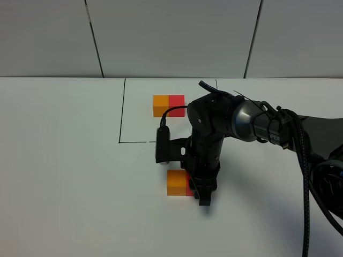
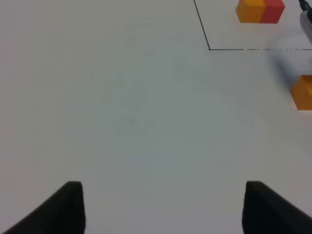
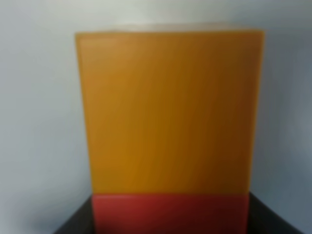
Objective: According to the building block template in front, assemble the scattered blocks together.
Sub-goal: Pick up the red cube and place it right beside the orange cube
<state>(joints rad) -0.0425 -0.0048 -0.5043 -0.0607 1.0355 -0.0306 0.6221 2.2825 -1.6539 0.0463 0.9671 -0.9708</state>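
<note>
You're still partway through the job here. The orange block (image 1: pixel 175 183) and red block (image 1: pixel 189 186) sit touching, orange left and red right, same order as the template pair (image 1: pixel 168 105) up inside the marked square (image 1: pixel 122 115).

Your right gripper (image 1: pixel 203 194) is down right at the red block, with the orange one just past it on the far side from the arm. The right wrist view shows red wedged between the dark finger tips, so I'd say it's gripping the red block, though the fingers are mostly cut off.

Left gripper (image 2: pixel 163 207) hangs wide open over bare table (image 2: pixel 122 122), blocks well off to its side.

What's next, I'd guess: lift the red block away. No containers anywhere.
</note>
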